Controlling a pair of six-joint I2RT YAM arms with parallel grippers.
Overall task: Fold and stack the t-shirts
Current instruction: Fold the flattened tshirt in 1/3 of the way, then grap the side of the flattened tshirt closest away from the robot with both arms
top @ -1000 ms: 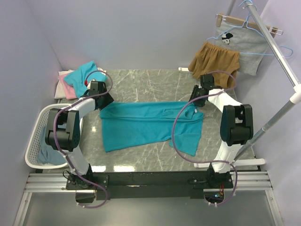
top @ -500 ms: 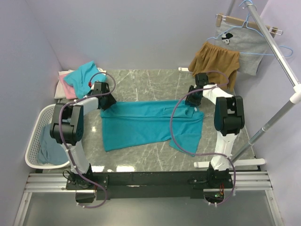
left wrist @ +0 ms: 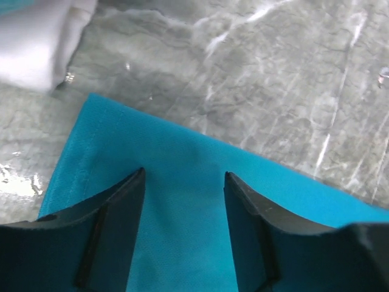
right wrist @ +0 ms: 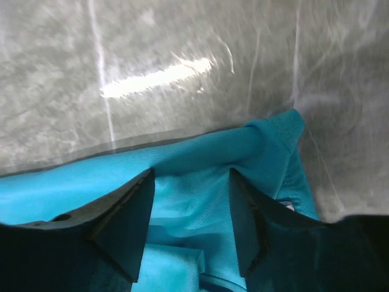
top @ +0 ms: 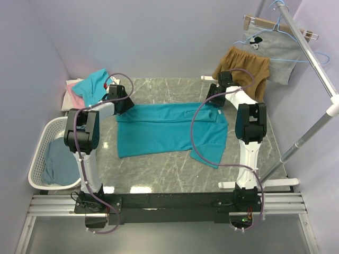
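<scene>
White basket, tan shorts, grey printed garment

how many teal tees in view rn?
2. The spread teal tee lies on the table; the crumpled teal tee tops the pink-and-white pile far left. The basket or that pile may hide more.

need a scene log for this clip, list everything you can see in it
teal t-shirt: 1, teal, spread flat mid-table
t-shirt pile: count unclear, teal over pink and white, far left corner
laundry basket: 1, white, left of table
slate-blue garment: 1, inside basket
shorts: 1, tan-brown, hanging far right
printed garment: 1, grey, on blue hanger
rail: 1, silver, right side
table: 1, grey marble
left hand: 1, black, open over shirt's far left corner
right hand: 1, black, open over shirt's far right corner
</scene>
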